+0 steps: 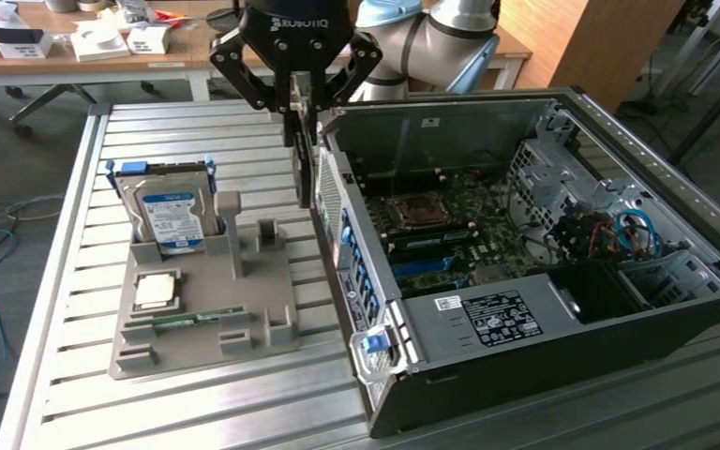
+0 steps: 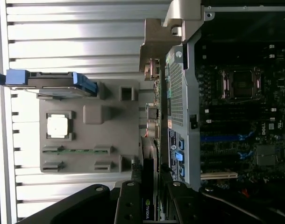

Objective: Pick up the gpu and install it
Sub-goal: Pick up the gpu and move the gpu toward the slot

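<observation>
The gripper (image 1: 297,101) pinches the gpu (image 1: 301,169) by its upper edge. The card hangs vertically, edge-on, directly below the fingers (image 2: 167,186), above the slatted table (image 1: 85,281). The open computer case (image 1: 460,309) stands just beside the held card. On the card's opposite side sits the grey holder tray (image 1: 198,328), carrying the hard drive (image 1: 170,211).

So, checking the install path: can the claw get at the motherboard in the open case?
Probably yes. The case lies open side up and nothing covers the motherboard. The claw, shut on the gpu, hangs outside the case wall on the exterior view's left, which the gpu may have to clear.
</observation>
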### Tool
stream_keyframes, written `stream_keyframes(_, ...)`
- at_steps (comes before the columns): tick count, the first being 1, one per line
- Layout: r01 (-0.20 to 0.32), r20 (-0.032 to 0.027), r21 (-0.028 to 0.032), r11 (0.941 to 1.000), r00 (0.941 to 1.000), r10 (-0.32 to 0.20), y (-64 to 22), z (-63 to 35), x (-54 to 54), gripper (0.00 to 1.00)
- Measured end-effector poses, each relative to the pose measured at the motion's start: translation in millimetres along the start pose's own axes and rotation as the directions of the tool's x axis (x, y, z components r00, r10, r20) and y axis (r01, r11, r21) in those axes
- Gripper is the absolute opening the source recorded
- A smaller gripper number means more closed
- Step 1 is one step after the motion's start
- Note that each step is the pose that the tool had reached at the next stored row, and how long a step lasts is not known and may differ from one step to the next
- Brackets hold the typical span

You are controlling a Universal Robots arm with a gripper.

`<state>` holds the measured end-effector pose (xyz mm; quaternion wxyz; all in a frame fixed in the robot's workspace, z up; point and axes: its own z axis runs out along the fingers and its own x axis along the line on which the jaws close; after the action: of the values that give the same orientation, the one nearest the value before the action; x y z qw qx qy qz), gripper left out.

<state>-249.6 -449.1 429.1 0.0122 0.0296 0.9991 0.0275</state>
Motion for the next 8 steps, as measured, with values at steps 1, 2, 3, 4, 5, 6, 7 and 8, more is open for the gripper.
stream_keyframes(1,0.000,-0.0001,-0.0008,1.0000,1.0000,0.000,0.2,0.1,-2.8,0.26)
stream_keyframes(2,0.000,0.0000,-0.0015,1.0000,1.0000,0.000,0.4,0.2,-5.7,0.26)
stream_keyframes(3,0.000,0.0000,-0.0023,1.0000,1.0000,0.000,0.6,0.3,-8.8,0.26)
stream_keyframes(4,0.000,-0.0001,-0.0029,1.0000,1.0000,0.000,0.8,0.4,-11.9,0.26)
stream_keyframes(5,0.000,-0.0001,-0.0034,1.0000,1.0000,0.000,1.0,0.5,-15.3,0.26)
stream_keyframes(6,0.000,-0.0002,-0.0038,1.0000,1.0000,0.000,1.1,0.5,-18.3,0.26)
stream_keyframes(7,0.000,-0.0003,-0.0051,1.0000,1.0000,0.000,1.8,0.8,-29.8,0.26)
stream_keyframes(8,0.000,-0.0003,-0.0057,1.0000,1.0000,0.000,2.4,1.1,-40.3,0.26)
